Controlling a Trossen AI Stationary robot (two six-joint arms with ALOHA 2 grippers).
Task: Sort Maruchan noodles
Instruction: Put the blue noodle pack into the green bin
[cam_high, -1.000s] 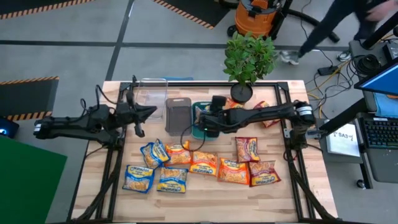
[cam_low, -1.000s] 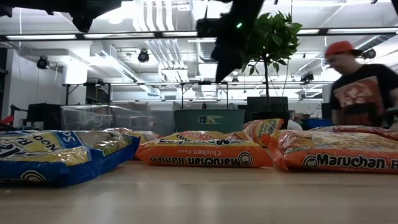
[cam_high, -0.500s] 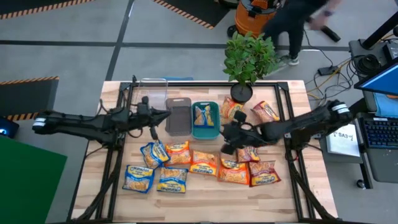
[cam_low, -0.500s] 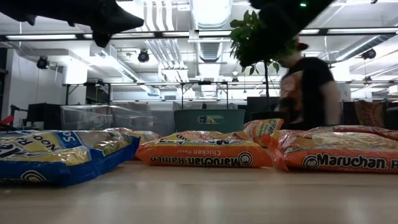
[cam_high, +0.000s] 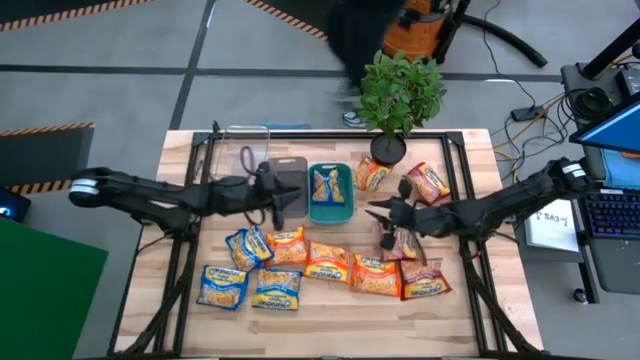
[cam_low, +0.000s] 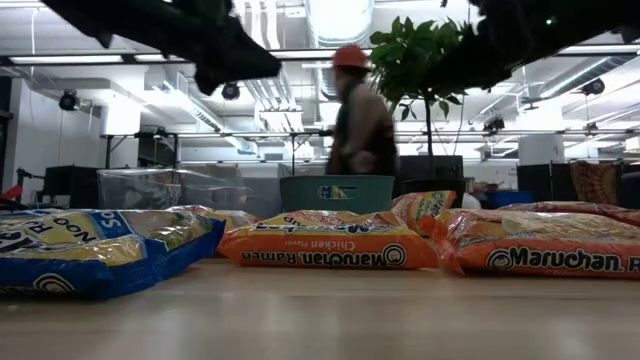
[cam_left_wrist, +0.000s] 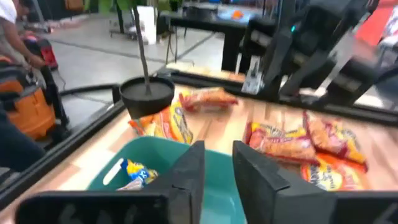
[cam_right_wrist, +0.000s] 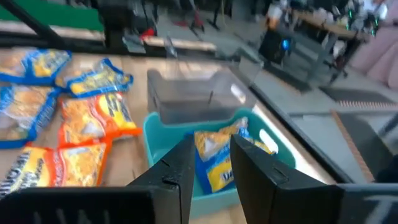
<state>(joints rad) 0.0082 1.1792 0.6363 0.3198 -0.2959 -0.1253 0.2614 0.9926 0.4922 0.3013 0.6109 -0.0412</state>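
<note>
Several Maruchan packets lie flat on the near half of the table: blue-and-yellow ones (cam_high: 248, 246), orange ones (cam_high: 328, 262) and maroon ones (cam_high: 425, 278). One more orange packet and one more maroon packet lie near the plant. One blue-and-yellow packet (cam_right_wrist: 219, 158) rests inside the teal bin (cam_high: 345, 205). My left gripper (cam_high: 280, 197) hovers over the grey bin (cam_high: 290, 170), narrowly open and empty; its wrist view shows the gripper (cam_left_wrist: 219, 149) above the teal bin. My right gripper (cam_high: 380, 215) hangs right of the teal bin, above a maroon packet (cam_high: 405, 242), narrowly open and empty (cam_right_wrist: 211, 143).
A clear bin (cam_high: 245, 150) stands left of the grey one. A potted plant (cam_high: 400, 95) sits at the far edge, right of the teal bin. Black frame rails (cam_high: 185, 260) run along both table sides. A person (cam_low: 362, 125) walks behind the table.
My right gripper has left the space over the teal bin and swung toward the table's right and near side, ending above the maroon packet. My left gripper has travelled right, from beside the clear bin to over the grey bin. The person has walked across behind the table.
</note>
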